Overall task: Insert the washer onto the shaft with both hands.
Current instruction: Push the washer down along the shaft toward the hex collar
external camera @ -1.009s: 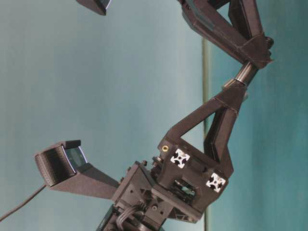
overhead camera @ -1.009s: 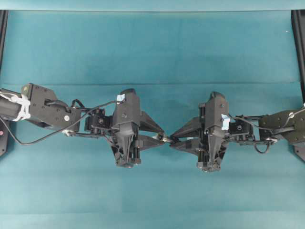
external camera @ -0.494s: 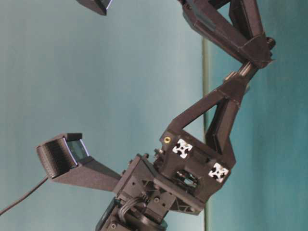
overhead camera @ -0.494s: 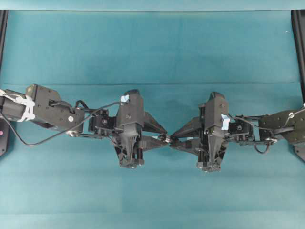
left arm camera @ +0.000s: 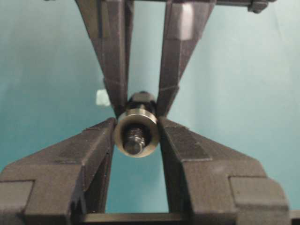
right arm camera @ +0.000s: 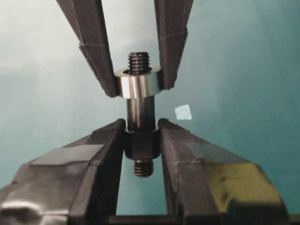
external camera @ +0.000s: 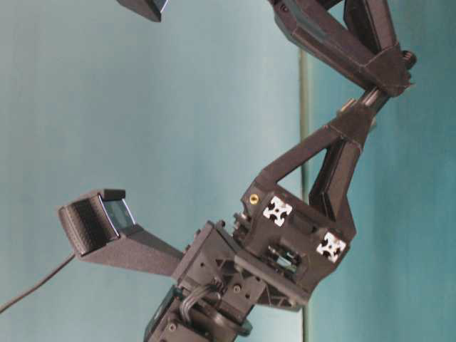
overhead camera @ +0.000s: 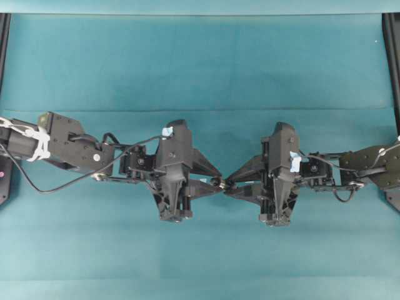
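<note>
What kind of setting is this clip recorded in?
Most likely a lab bench set up for two-arm robot trials. A plain teal mat covers the table, two black arms meet over it, the left tool and right tool, and the only workpieces are a washer and shaft.

The washer [right arm camera: 136, 86] is shiny, smooth metal. The shaft [right arm camera: 140, 112] is dark metal (its ends have tiny ridges). Both hands [overhead camera: 220, 184] are dull black plastic. The surface [overhead camera: 200, 62] looks like soft, matt blue-green cloth.
</note>
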### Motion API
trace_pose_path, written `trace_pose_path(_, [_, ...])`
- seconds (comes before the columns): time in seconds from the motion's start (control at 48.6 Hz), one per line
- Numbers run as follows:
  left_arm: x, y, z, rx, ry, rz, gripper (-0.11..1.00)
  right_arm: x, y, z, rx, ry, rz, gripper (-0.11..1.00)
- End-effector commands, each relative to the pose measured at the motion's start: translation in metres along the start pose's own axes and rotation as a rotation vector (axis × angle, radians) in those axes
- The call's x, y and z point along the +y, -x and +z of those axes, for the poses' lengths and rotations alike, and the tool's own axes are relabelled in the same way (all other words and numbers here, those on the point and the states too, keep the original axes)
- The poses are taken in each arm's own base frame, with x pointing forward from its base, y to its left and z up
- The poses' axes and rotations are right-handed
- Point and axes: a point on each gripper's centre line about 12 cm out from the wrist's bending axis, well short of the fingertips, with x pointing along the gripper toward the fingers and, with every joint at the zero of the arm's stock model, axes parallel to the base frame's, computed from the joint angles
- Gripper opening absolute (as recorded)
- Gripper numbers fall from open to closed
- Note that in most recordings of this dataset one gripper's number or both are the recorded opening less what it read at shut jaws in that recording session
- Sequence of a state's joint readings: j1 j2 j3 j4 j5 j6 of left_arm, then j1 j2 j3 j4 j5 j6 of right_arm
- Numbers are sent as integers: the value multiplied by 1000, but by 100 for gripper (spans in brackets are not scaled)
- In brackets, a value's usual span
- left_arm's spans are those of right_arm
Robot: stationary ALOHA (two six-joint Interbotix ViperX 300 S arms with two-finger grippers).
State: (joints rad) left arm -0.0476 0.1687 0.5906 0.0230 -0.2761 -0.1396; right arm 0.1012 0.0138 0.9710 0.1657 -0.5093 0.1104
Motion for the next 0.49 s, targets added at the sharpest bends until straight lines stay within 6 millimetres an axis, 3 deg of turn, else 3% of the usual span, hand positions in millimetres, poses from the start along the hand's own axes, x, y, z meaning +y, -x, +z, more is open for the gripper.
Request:
trace_pose_path(0.0, [-6,-4,10,-28,-11,-14,35,1,-1,11,-40,-9,5,0])
trace_pose_path(0.473, [-6,-8,2,32,-17,-7,35,2,-1,12,-42,-8,5,0])
